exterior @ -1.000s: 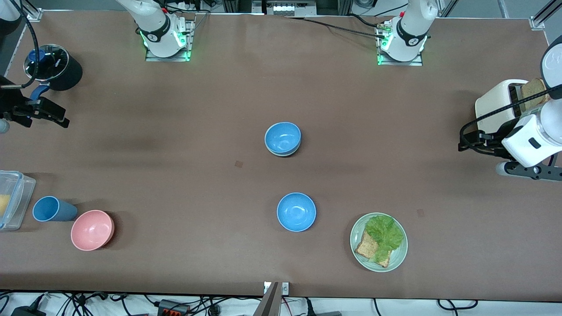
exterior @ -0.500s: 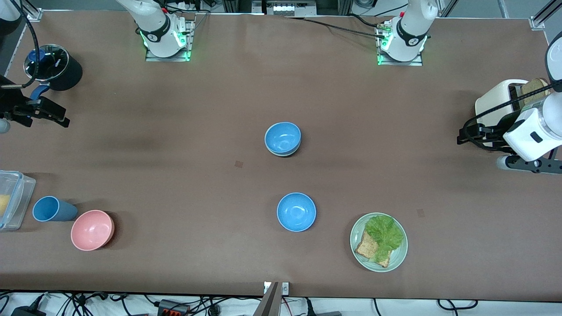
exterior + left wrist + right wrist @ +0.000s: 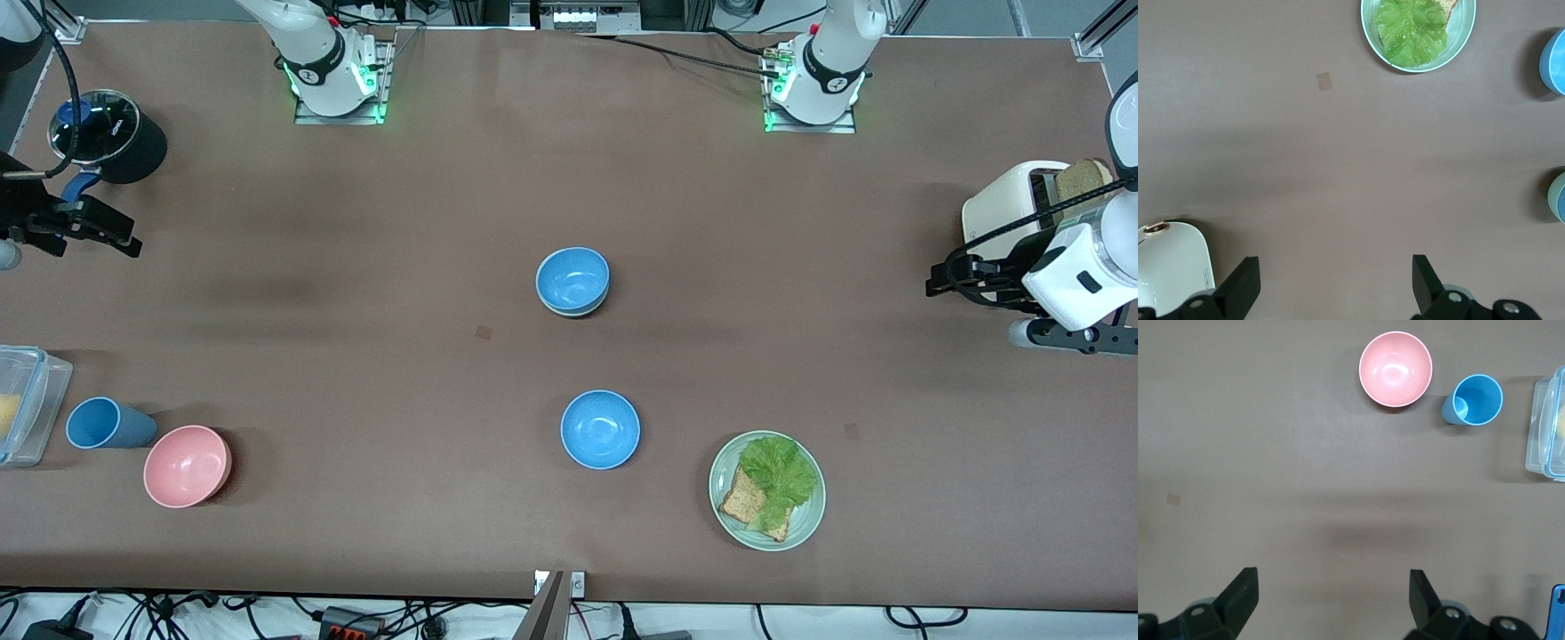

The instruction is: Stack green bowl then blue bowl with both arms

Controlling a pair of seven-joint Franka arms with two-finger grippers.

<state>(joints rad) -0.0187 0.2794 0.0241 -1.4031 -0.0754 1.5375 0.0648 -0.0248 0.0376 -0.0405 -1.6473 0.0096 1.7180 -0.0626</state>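
The left gripper [image 3: 935,283] hangs with its fingers spread apart over bare table at the left arm's end, just beside the cream toaster [image 3: 1009,213]; the right gripper [image 3: 124,242] hangs likewise parted at the right arm's end, near the black lidded pot [image 3: 116,135]. Mid-table, one small round sky-blue bowl [image 3: 573,277] sits nested in what seems to be the pale sage-green bowl [image 3: 1555,195], only a pale rim showing. A second sky-blue bowl [image 3: 600,428] lies nearer the front camera, beside the pale-green plate [image 3: 805,524] of lettuce and bread.
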